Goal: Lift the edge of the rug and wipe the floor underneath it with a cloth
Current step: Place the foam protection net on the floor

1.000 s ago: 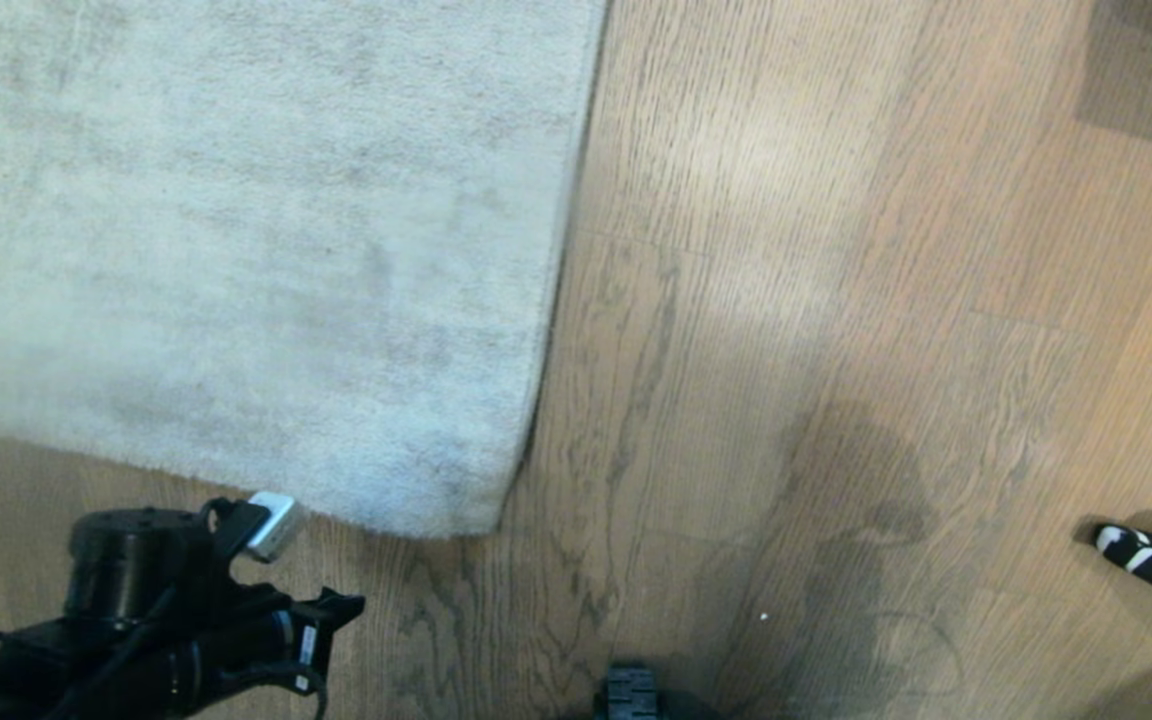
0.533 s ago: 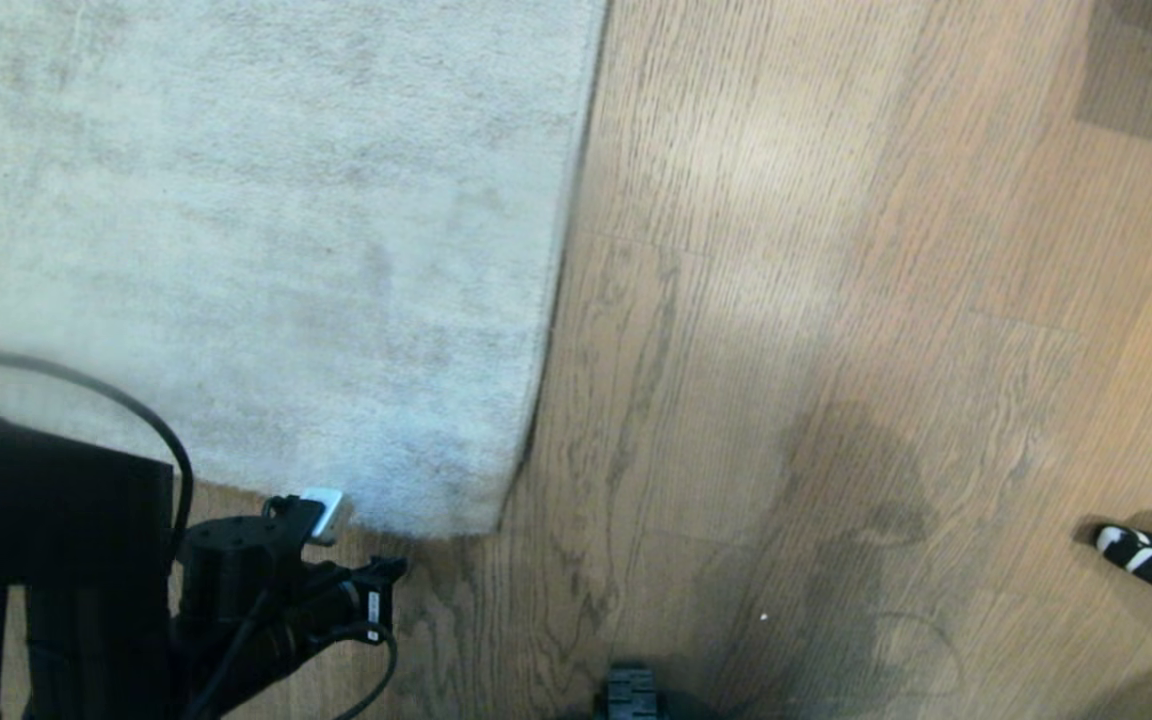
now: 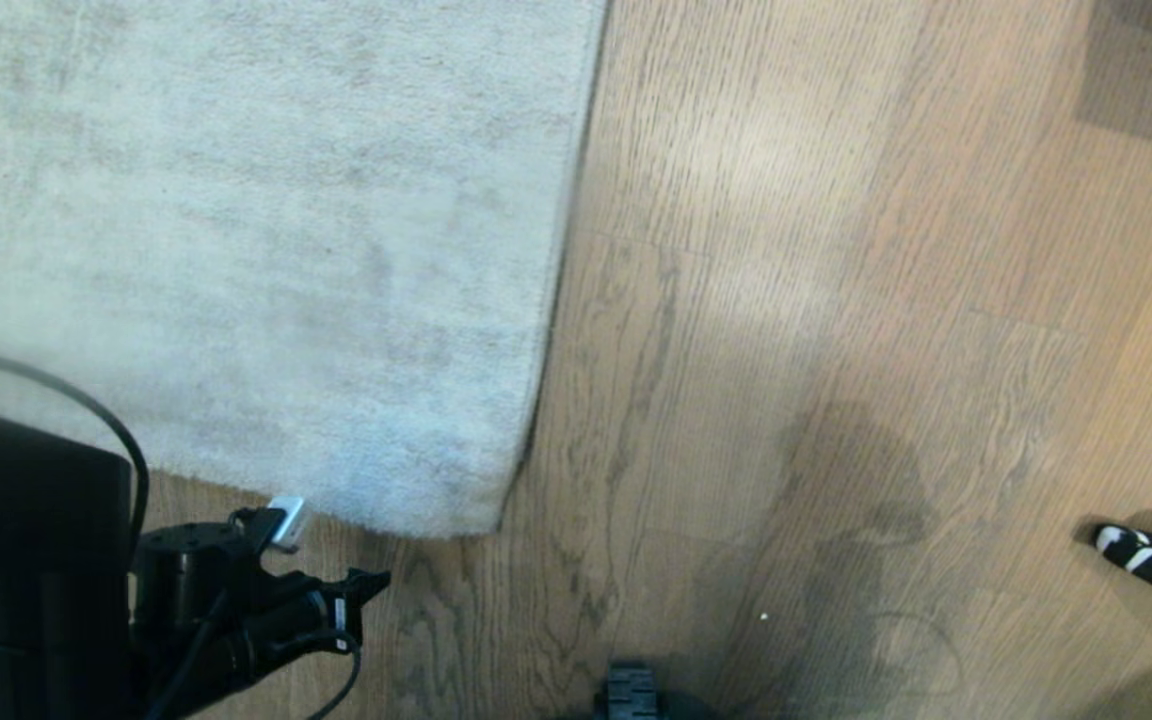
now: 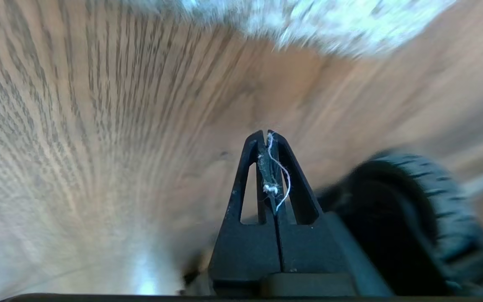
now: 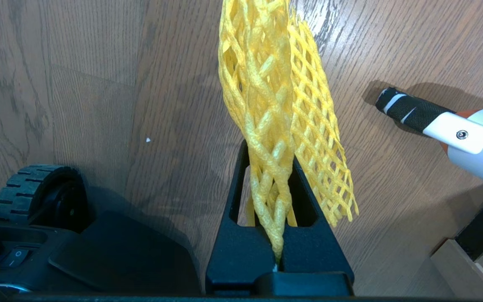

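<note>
Head view: large pale grey rug fills upper left, its rug edge (image 3: 456,515) w/ rounded corner lying flat on the floor (image 3: 786,300), brown wood-grain planks. The near border runs from lower left up to that corner; the right border goes up toward the top of the frame. Left arm sits at lower left, black wrist and cable over the floor just short of the near border. A small white block on the wrist (image 3: 286,522) is close to the rug border; whether it touches cannot be told.

Left wrist view: left gripper (image 4: 265,133) has jaws pressed together, nothing between them but a thin white thread and bits of fluff stuck along the seam. Tips point at bare floor, w/ the blurred grey pile of the rug beyond them, apart from the tips. A black treaded wheel (image 4: 413,201) shows beside the gripper.

Right wrist view: right gripper (image 5: 273,144) is clamped on the cloth (image 5: 275,84), a bright yellow open-mesh piece, bunched between the jaws and reaching out past the tips, above the floor. Near it a white tool w/ black-and-white striped tip (image 5: 409,110) rests w/ tip on the planks. Another black wheel (image 5: 32,188) and part of the base show at one side.

In the head view the striped tip (image 3: 1151,562) and a sliver of yellow sit at the far right, well apart from the rug.
</note>
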